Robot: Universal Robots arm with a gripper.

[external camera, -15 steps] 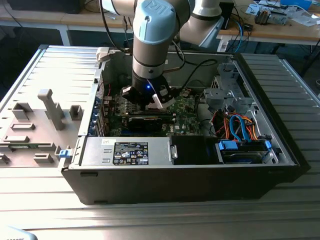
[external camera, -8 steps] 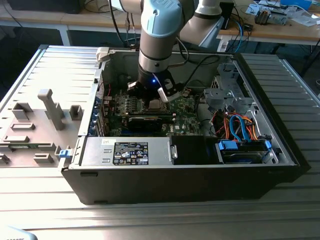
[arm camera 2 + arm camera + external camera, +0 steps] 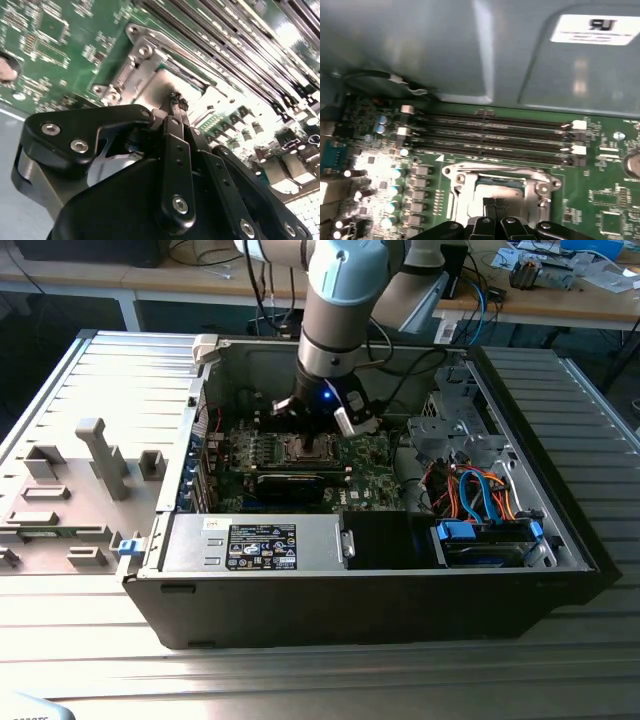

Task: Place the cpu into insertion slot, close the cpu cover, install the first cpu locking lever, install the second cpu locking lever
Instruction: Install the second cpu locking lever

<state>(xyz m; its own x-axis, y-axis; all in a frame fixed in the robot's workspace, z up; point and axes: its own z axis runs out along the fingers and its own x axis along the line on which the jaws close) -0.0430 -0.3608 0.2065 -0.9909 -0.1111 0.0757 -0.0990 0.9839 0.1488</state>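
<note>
In the exterior view my gripper (image 3: 314, 428) hangs inside the open computer case, right above the insertion slot (image 3: 305, 448) on the green motherboard (image 3: 370, 475). Both wrist views show the black fingers pressed together, tip to tip, just over the socket; the gripper (image 3: 176, 98) (image 3: 496, 202) is shut and I see nothing between the tips. The cpu (image 3: 504, 188) (image 3: 167, 79) lies flat in the socket, its grey top showing. The silver cpu cover (image 3: 462, 192) (image 3: 134, 59) frames it and looks to lie down around the chip. I cannot make out the locking levers clearly.
Long memory slots (image 3: 490, 135) run beside the socket, with the grey case wall (image 3: 445, 50) beyond them. A black expansion card (image 3: 290, 483), the power supply (image 3: 255, 543) and blue cables (image 3: 480, 490) crowd the case. A grey fixture (image 3: 100, 455) stands outside, at the exterior view's left.
</note>
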